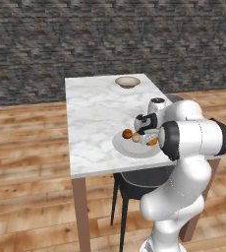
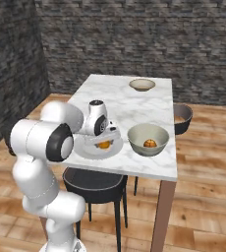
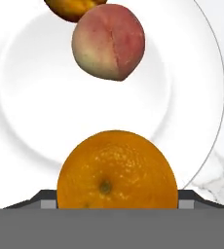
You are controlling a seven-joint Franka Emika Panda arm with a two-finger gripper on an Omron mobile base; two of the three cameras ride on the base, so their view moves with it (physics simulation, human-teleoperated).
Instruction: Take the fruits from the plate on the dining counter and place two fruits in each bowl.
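Gripper (image 2: pixel 104 142) low over the plate (image 3: pixel 31 97), which sits at the bench's (image 1: pixel 95 113) near edge. Orange (image 3: pixel 116 170) directly at the gripper, at the plate's rim; it is held between the fingertips. Peach (image 3: pixel 109 41) lies farther in on the plate, apart from the orange; another orange fruit (image 3: pixel 72 7) just beyond it. Near bowl (image 2: pixel 148 139) beside the plate at the near edge, holding one orange fruit (image 2: pixel 149 143). Far bowl (image 2: pixel 142 84) at the far edge.
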